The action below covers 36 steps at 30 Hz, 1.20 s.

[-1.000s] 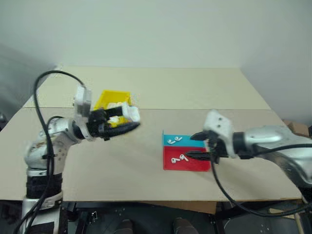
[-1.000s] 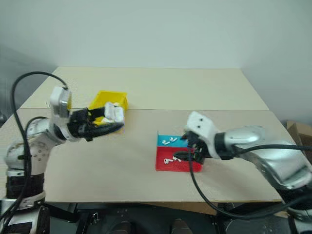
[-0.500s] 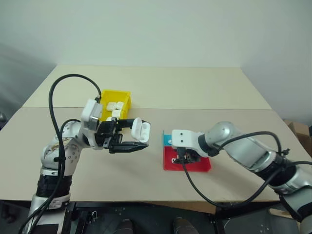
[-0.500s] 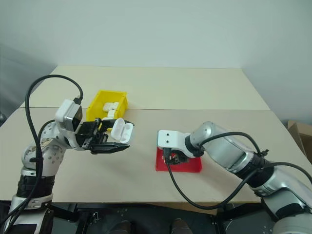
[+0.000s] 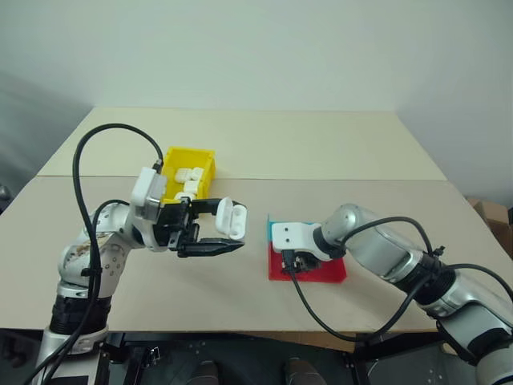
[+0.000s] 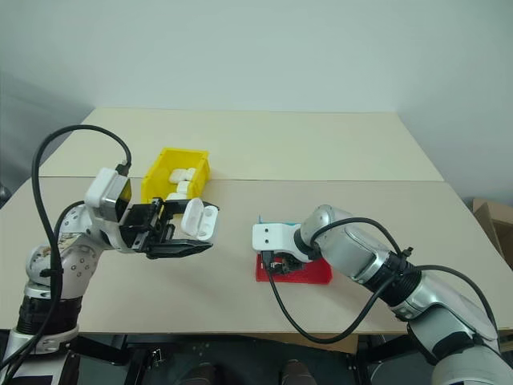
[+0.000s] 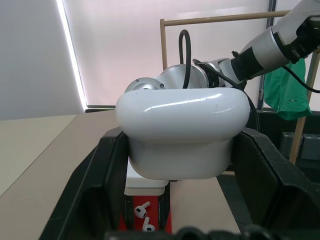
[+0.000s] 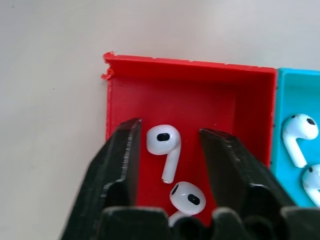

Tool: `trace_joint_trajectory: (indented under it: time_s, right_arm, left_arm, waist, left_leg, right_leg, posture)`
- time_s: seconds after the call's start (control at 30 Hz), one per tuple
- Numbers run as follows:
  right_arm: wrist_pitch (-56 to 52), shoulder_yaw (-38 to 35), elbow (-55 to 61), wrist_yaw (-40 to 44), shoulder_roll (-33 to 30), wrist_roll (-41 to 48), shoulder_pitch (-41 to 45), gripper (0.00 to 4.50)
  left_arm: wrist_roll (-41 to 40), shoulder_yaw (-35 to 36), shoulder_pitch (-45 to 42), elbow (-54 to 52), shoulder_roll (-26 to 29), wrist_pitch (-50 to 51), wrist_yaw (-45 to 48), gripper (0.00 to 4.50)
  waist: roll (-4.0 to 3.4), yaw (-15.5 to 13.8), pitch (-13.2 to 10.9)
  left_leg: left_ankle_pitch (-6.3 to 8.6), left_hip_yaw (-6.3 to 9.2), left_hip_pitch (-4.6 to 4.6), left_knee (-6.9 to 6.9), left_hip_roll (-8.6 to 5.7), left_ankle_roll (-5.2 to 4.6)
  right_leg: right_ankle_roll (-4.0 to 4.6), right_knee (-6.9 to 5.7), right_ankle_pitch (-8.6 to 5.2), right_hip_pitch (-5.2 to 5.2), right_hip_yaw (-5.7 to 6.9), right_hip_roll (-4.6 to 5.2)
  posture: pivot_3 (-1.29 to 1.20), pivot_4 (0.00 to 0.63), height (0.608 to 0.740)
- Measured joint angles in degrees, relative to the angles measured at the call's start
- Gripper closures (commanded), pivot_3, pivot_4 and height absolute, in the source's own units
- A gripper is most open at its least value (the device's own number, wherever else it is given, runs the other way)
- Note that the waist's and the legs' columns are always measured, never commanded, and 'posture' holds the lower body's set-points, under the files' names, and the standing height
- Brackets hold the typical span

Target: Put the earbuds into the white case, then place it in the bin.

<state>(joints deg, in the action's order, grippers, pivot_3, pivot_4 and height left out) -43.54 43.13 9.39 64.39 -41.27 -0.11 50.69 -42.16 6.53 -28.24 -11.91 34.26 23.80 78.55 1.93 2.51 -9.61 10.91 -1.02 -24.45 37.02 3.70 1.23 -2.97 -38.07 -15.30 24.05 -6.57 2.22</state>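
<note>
My left gripper [image 5: 227, 227] is shut on the white case [image 5: 230, 217], holding it above the table with its lid flipped open; the case [image 7: 182, 132] sits clamped between the two black fingers [image 7: 107, 170]. My right gripper [image 8: 170, 129] points down into the red tray [image 5: 330, 273], open, with its fingers [image 8: 125, 160] on either side of one earbud [image 8: 164, 144]. A second earbud [image 8: 187, 196] lies just beside it. The yellow bin [image 5: 191, 150] stands behind the left hand.
The bin holds several other white cases [image 5: 190, 174]. A teal tray [image 8: 285, 100] adjoins the red one and holds two more earbuds [image 8: 295, 134]. Bare tabletop [image 5: 337, 152] stretches behind and to the right of the trays.
My right gripper has dropped into the red tray and turned downward, its fingers narrowing around an earbud. The left gripper with the case has come slightly nearer and lower.
</note>
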Motion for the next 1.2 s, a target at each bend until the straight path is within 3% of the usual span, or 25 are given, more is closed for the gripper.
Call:
trace_joint_trajectory:
  time_s: [0.4, 0.5, 0.67, 0.9, 1.07, 1.2]
  right_arm:
    - [-1.74, -4.18, 0.69, 1.31, 0.77, -0.17, -2.43, 3.25]
    - [-7.4, -13.55, 3.99, 0.0, 2.46, 5.09, -4.49, 3.25]
    - [-16.63, -35.08, 13.34, -6.57, 6.99, 14.57, -8.78, 3.25]
    - [-20.54, -57.91, 21.58, -20.59, 21.83, 26.17, -13.31, 3.25]
    - [-21.7, -64.91, 25.28, -30.44, 29.28, 33.2, -11.63, 3.25]
    - [-22.92, -63.48, 30.53, -37.19, 35.96, 39.93, -9.89, 3.25]
  left_arm:
    - [-0.22, -0.41, -0.71, 0.33, 0.24, -0.01, 0.26, 1.71]
    - [-0.46, -0.77, -1.57, 1.05, 0.23, -0.01, 0.85, 1.71]
    - [-0.7, -0.86, -3.09, 2.89, 0.2, -0.01, 1.09, 1.71]
    - [-0.67, -1.35, -7.21, 7.81, -0.66, -0.07, 2.11, 1.71]
    - [-0.32, -2.52, -8.42, 10.72, -1.89, 0.22, 2.33, 1.71]
    - [1.55, -4.94, -11.3, 14.42, -5.31, 0.31, 0.24, 1.71]
  waist:
    - [0.0, 0.01, 0.0]
    - [0.0, -0.05, 0.0]
    - [0.0, -0.24, 0.0]
    - [0.0, 0.0, 0.0]
    - [-0.02, 0.15, 0.0]
    - [-0.04, 0.1, 0.01]
  left_leg:
    - [0.0, 0.0, 0.04, 0.0, -0.01, 0.0]
    - [0.0, 0.03, 0.01, -0.02, -0.01, 0.0]
    - [0.0, 0.17, -0.04, -0.02, 0.0, 0.0]
    - [-0.01, 0.27, -0.04, -0.03, -0.01, 0.02]
    - [-0.01, 0.29, -0.05, -0.11, -0.01, 0.02]
    - [-0.01, 0.32, -0.09, -0.1, -0.01, 0.02]
  right_leg:
    - [0.0, 0.0, 0.0, -0.03, -0.01, 0.0]
    - [0.0, 0.0, 0.0, -0.02, 0.0, -0.01]
    - [0.0, 0.04, 0.0, -0.07, 0.14, -0.01]
    - [0.01, 0.01, 0.01, -0.09, 0.21, -0.02]
    - [0.01, -0.03, 0.0, -0.03, 0.21, -0.04]
    - [0.01, -0.02, 0.01, -0.04, 0.24, -0.05]
  posture:
    - [0.0, 0.15, 0.74]
    - [0.0, 0.15, 0.74]
    - [0.0, 0.15, 0.74]
    - [0.0, 0.15, 0.74]
    - [0.0, 0.15, 0.74]
    - [0.0, 0.15, 0.74]
